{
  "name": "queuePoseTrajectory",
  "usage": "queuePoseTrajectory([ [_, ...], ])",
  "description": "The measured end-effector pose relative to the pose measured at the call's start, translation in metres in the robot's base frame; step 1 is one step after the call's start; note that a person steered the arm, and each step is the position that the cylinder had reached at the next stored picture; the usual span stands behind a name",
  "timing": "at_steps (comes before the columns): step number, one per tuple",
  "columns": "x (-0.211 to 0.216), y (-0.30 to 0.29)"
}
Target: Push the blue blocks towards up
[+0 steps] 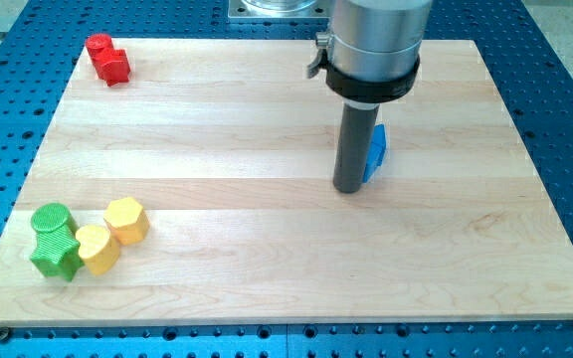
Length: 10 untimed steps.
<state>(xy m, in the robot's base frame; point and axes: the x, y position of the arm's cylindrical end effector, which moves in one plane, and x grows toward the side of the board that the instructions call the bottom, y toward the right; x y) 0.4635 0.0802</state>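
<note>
My tip [347, 189] is resting on the smooth pale wooden board [267, 259], touching the left side of the blue block [375, 152], which is mostly hidden behind the dark rod. The rod is carrying no jaws. No writing is showing anywhere.

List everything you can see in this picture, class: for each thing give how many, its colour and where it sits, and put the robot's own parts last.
Red blocks: two touching, red, near the board's top-left corner.
Green blocks: two touching, green, one round-topped above one star-like, near the bottom-left corner.
Yellow blocks: two touching, yellow, a hexagonal one and a heart-like one, just right of the green pair.
Blue block: one seen, blue, right of centre, mostly hidden behind the rod; shape unclear.
Wooden board: one, pale wood, fills most of the view.
Perforated table: one, blue, around the board.
My tip: one, dark rod end, against the blue block's left side.
</note>
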Motion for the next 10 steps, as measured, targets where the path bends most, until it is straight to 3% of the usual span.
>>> queuePoseTrajectory([
  [1,-0.037,0.017],
  [5,-0.047,0.143],
  [6,-0.047,0.142],
  [8,-0.038,0.070],
  [10,-0.042,0.071],
])
